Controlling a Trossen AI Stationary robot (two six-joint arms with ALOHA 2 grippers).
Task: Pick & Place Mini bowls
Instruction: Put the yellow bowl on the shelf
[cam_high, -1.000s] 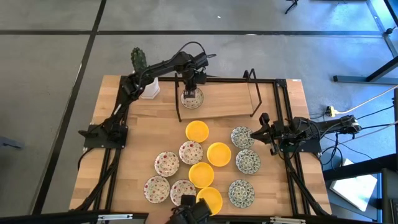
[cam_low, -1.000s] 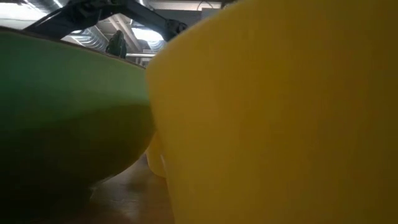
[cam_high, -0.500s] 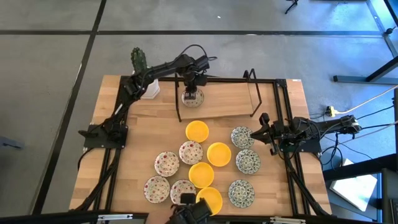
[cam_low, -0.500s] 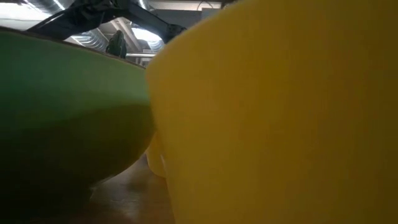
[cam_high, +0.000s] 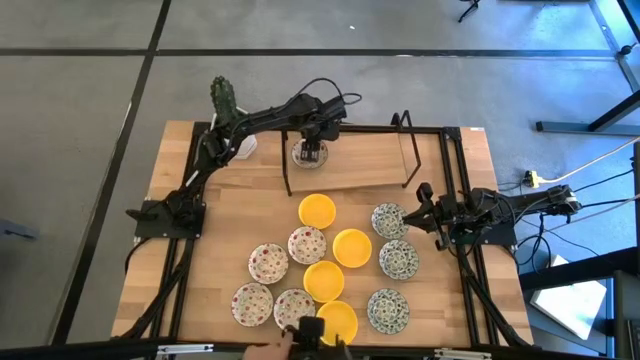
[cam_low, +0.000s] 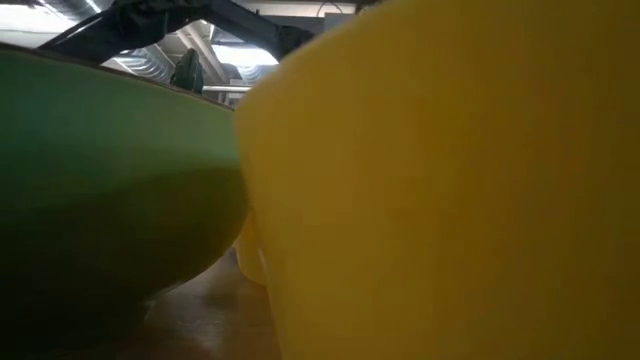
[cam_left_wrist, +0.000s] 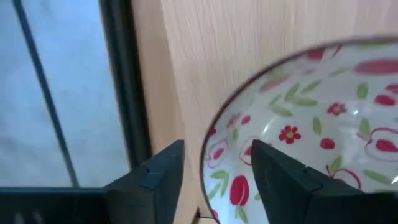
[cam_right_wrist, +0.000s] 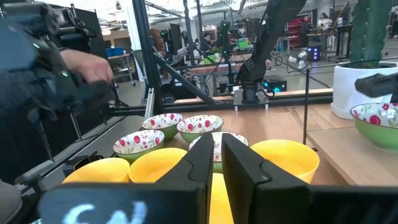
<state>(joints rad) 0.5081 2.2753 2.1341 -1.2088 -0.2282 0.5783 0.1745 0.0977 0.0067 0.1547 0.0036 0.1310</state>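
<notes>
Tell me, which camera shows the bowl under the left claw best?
The left wrist view: the red-flowered bowl fills it, the left claw astride its rim. High view shows it tiny; right wrist view, side-on.

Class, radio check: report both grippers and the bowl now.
Left gripper open astride red-speckled bowl's rim on raised board. Right gripper shut, idle beside green-patterned bowls. Nothing obstructing.

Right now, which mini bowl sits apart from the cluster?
The red-floral bowl on the raised board, under the left gripper; all others lie grouped below.
</notes>
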